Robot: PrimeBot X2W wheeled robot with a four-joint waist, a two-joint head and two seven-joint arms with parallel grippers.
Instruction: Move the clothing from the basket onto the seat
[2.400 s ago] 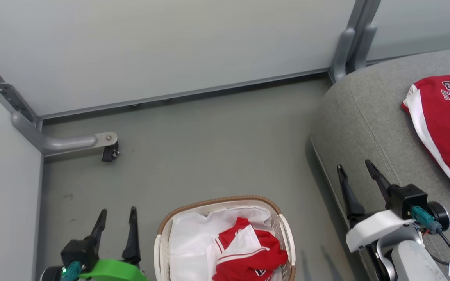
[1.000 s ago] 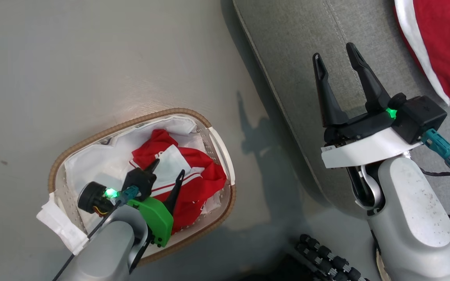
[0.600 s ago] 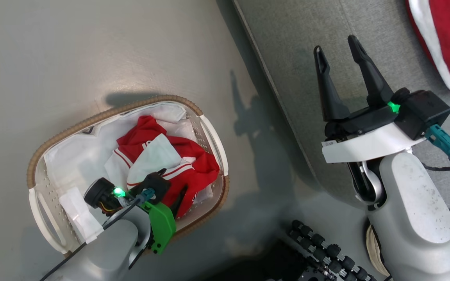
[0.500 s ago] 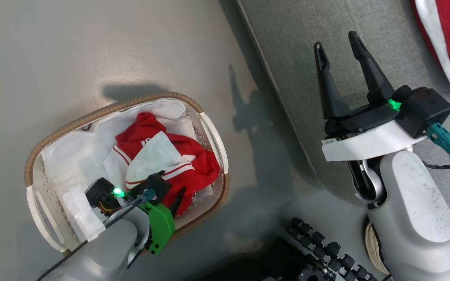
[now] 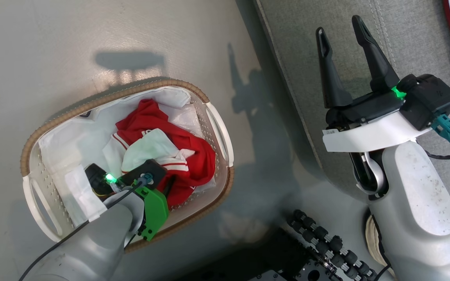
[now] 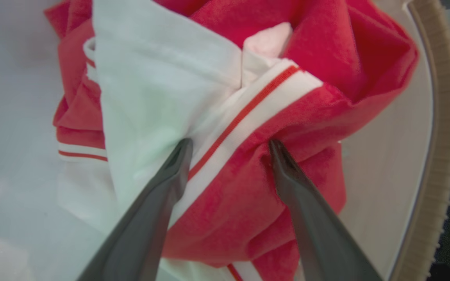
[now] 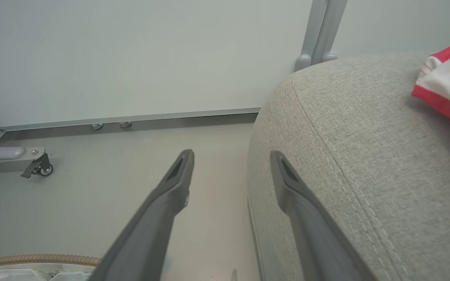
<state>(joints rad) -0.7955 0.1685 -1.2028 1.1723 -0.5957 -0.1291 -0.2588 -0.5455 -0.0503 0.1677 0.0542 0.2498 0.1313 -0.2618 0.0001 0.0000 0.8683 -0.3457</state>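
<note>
step: grasping red garment [image 6: 326, 58] in basket [image 5: 111, 97] | left gripper [image 6: 229, 143]: wide, straddling a fold (unpinched) | right gripper [image 5: 338, 23]: wide, empty | next: close, lift toward seat [image 5: 412, 39]

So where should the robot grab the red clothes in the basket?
Probably the raised fold where the white striped band meets red cloth on the red garment. Come straight down from above: the basket walls block the sides, and the open left end effector straddles that ridge.
</note>
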